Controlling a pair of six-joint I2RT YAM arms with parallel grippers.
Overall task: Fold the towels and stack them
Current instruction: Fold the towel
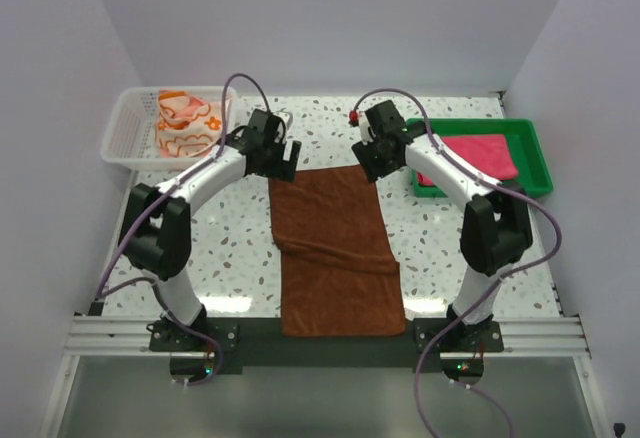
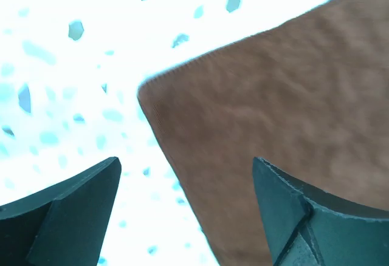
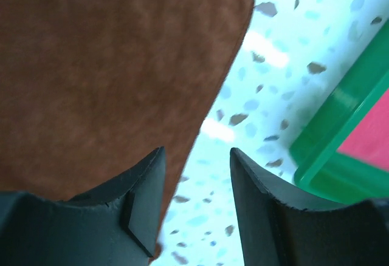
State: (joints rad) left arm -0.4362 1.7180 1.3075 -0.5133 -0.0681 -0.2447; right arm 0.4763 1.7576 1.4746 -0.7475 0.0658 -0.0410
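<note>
From above, you have the brown towel (image 1: 335,248) lying lengthwise down the middle of the table (image 1: 240,238). Its near end is at the near edge, between the arm bases, and a crosswise ridge of bunched cloth runs about halfway along it. Your left gripper (image 1: 285,163) sits at the towel's far left corner and your right gripper (image 1: 368,163) at its far right corner. The basket (image 1: 120,133) stands at the table's far left corner with the orange towel (image 1: 187,123) inside. The tray (image 1: 535,153) stands at the far right corner with the pink towel (image 1: 480,153) lying in it.

In the left wrist view, your left gripper (image 2: 185,163) has its fingers (image 2: 79,205) spread wide with nothing between them. One finger is over bare table (image 2: 73,84) and the other over the brown towel (image 2: 273,96), whose corner lies flat just ahead of the gap. The finger over bare table doesn't touch the cloth, but you cannot tell whether the other one does.

In the right wrist view, your right gripper (image 3: 196,152) also has its fingers apart, though by a narrower gap, and holds nothing. One finger overlaps the long edge of the brown towel (image 3: 103,65) and the other is over speckled table (image 3: 273,65). The tray (image 3: 340,132) is near on that side, with a bit of the pink towel (image 3: 371,138) showing in it.
</note>
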